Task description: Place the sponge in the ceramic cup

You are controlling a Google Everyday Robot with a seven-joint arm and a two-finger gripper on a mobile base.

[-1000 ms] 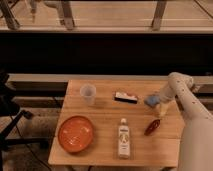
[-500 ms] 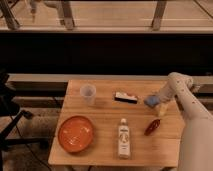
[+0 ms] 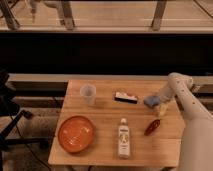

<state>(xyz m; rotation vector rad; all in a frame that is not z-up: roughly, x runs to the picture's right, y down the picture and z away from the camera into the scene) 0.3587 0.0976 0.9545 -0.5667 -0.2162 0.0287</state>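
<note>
Jaws sit at the sponge point(image 3: 151, 101), near the table point(image 3: 105, 112)'s right edge.

white rounded arm point(image 3: 194, 117), claw point(image 3: 159, 105) at its tip

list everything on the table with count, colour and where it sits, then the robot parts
table: one, light wood, middle of view
ceramic cup: one, pale whitish-grey, back left of the table, upright
flat box: one, black and white with red marks, back middle
sponge: one, light blue, back right, at the gripper
orange bowl: one, orange, front left
bottle: one, whitish with a label, front middle, lying flat
red object: one, dark red, front right; what it is cannot be told
arm: one, white, coming in from the right edge
gripper: one, at the sponge, over the table's back right
</note>
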